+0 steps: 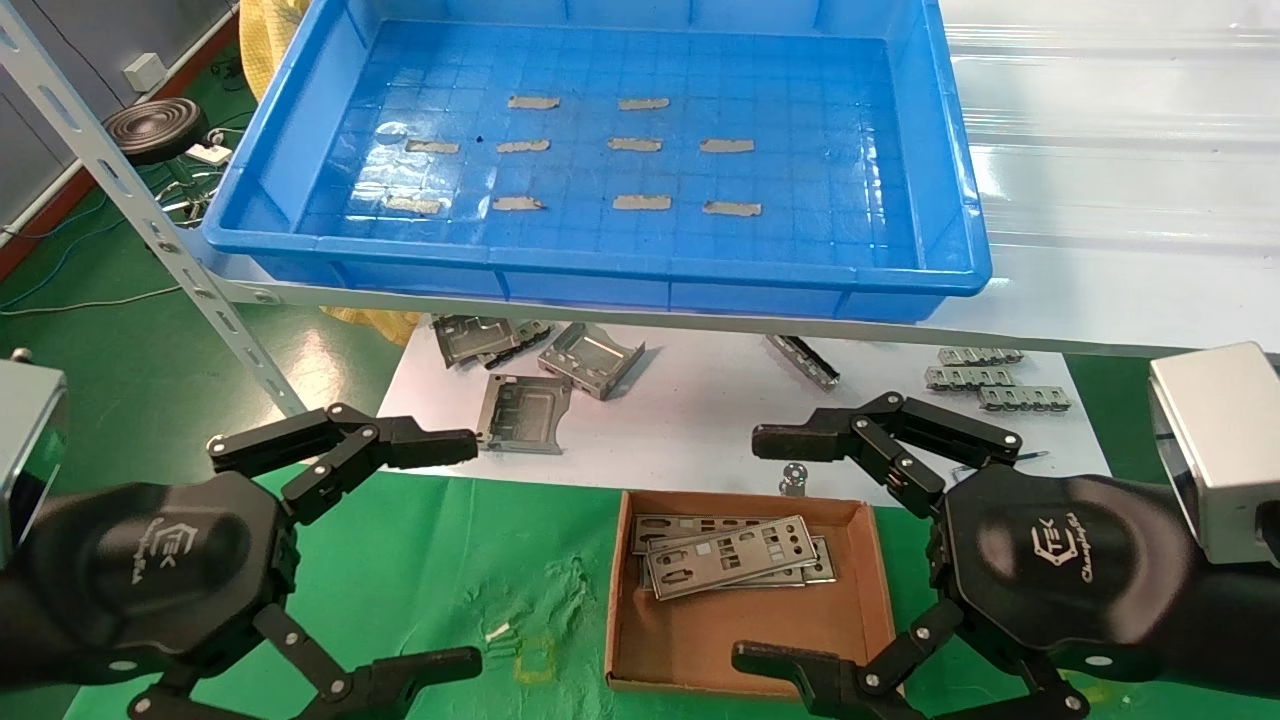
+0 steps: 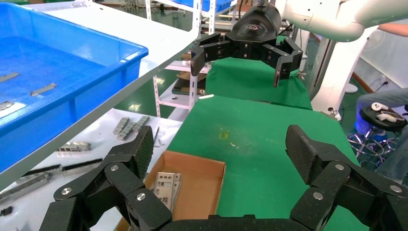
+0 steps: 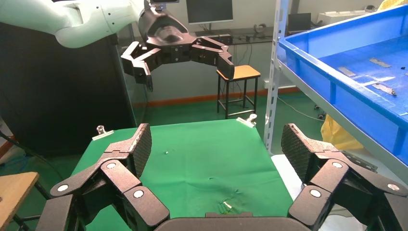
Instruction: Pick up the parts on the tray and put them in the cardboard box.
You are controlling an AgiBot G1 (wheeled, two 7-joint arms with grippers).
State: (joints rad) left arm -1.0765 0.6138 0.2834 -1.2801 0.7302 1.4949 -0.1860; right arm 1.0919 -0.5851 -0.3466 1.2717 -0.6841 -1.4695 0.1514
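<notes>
The blue tray [image 1: 940, 255] stands on the upper shelf; its floor shows only grey tape strips [image 1: 641, 202], no plates. The silver-grey parts [image 1: 735, 557] lie stacked in the far part of the brown cardboard box [image 1: 640, 660] on the green cloth; they also show in the left wrist view [image 2: 164, 187]. My left gripper [image 1: 470, 550] is open and empty, left of the box. My right gripper [image 1: 765, 550] is open and empty over the box's right side. The tray also shows in the left wrist view [image 2: 103, 72] and the right wrist view [image 3: 308, 57].
Boxy folded metal brackets [image 1: 590, 358] and small grey clips [image 1: 985, 378] lie on the white sheet [image 1: 700, 420] under the shelf, behind the box. A slotted shelf upright [image 1: 150, 225] slants at the left. Green cloth [image 1: 480, 570] lies left of the box.
</notes>
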